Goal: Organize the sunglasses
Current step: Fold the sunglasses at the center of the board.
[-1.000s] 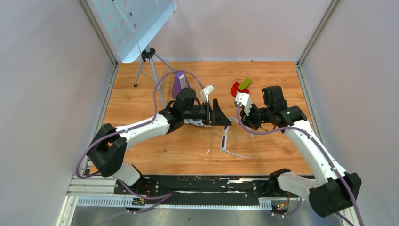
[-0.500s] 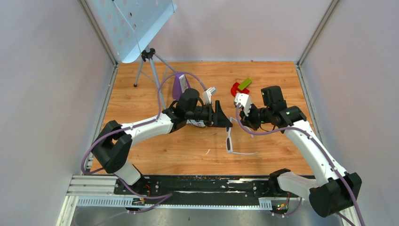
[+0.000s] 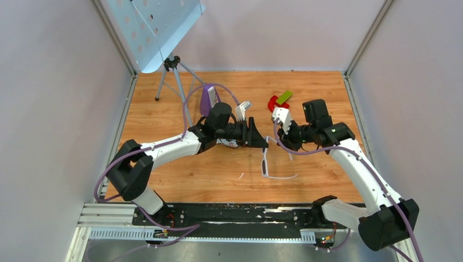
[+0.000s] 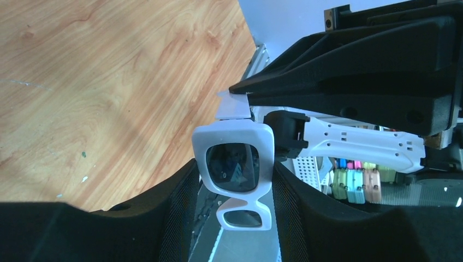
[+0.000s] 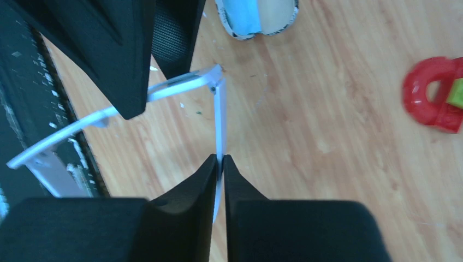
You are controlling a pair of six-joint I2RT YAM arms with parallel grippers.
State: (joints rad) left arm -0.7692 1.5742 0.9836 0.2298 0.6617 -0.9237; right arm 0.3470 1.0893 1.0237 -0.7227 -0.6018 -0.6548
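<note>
While the left claw (image 4: 233, 164) is clamped across the front of the sunglasses (image 4: 240, 169), its black fingers (image 4: 180, 207) pressing on either side of one dark lens, the right claw (image 5: 220, 164) is pinched tight on one slim white temple arm. From above, the glasses sit between the two claws over the middle of the wooden surface (image 3: 327, 93), with the other temple reaching out towards the right arm's side. In the right wrist view the pinched temple is swung open from the front frame.

Partly under the left wrist lies an open case (image 5: 275, 12) with something light blue inside. Farther back on the surface are a red ring-shaped piece (image 3: 275, 103) touching a green block (image 3: 283, 97), a purple object (image 3: 207, 98), and a tripod (image 3: 172, 63) carrying a pale blue perforated panel (image 3: 153, 27).
</note>
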